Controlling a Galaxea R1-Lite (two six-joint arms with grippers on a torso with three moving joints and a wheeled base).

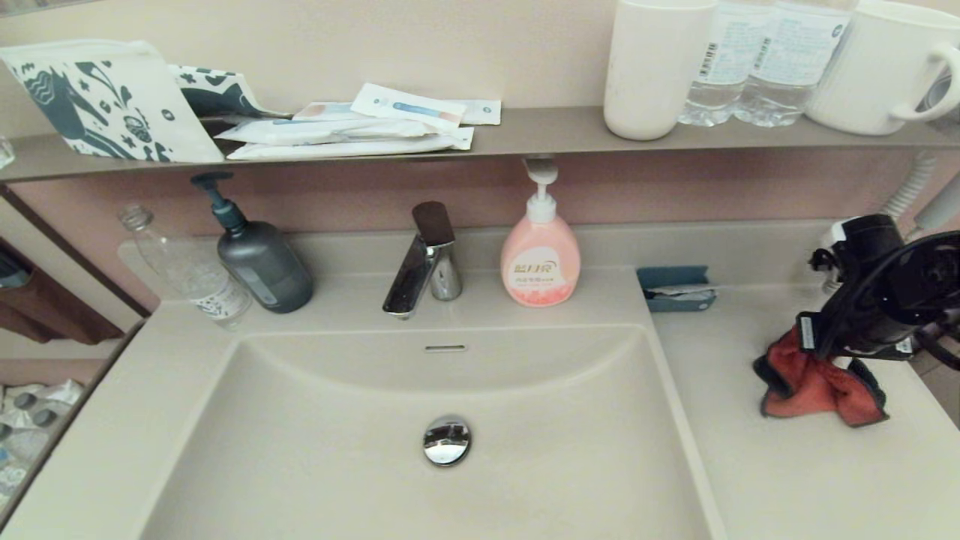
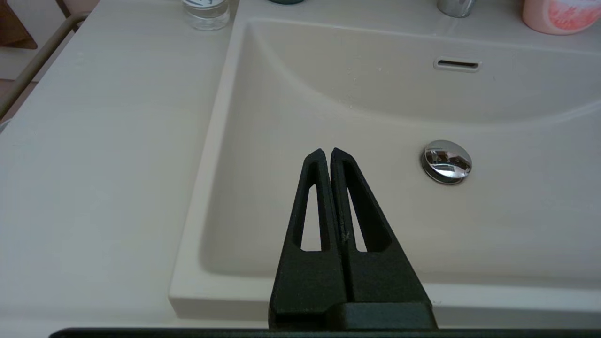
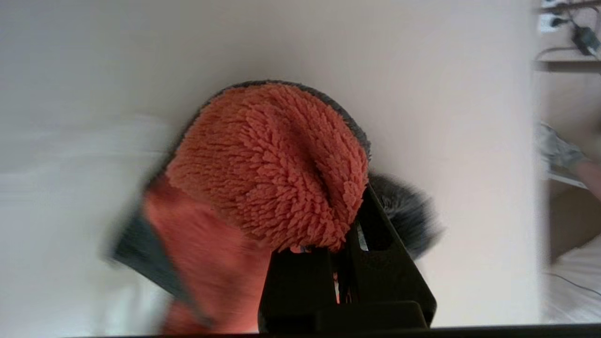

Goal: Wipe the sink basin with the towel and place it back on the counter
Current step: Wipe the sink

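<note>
The red-orange towel [image 1: 814, 386] with its dark grey reverse hangs bunched from my right gripper [image 1: 825, 352], over the beige counter [image 1: 787, 472] to the right of the sink basin [image 1: 337, 435]. In the right wrist view the gripper [image 3: 345, 234] is shut on the fluffy towel [image 3: 267, 169], which hides the fingertips. I cannot tell whether the towel's lower edge touches the counter. My left gripper [image 2: 327, 152] is shut and holds nothing, above the front left part of the basin [image 2: 375, 117], left of the chrome drain plug [image 2: 446, 161].
Behind the basin stand a chrome faucet [image 1: 424, 262], a pink soap dispenser [image 1: 540, 259], a dark grey pump bottle [image 1: 262, 255] and a clear bottle [image 1: 187, 270]. A small blue-grey dish [image 1: 675, 289] sits at the counter's back. The shelf [image 1: 525, 131] above carries cups, bottles and a patterned pouch.
</note>
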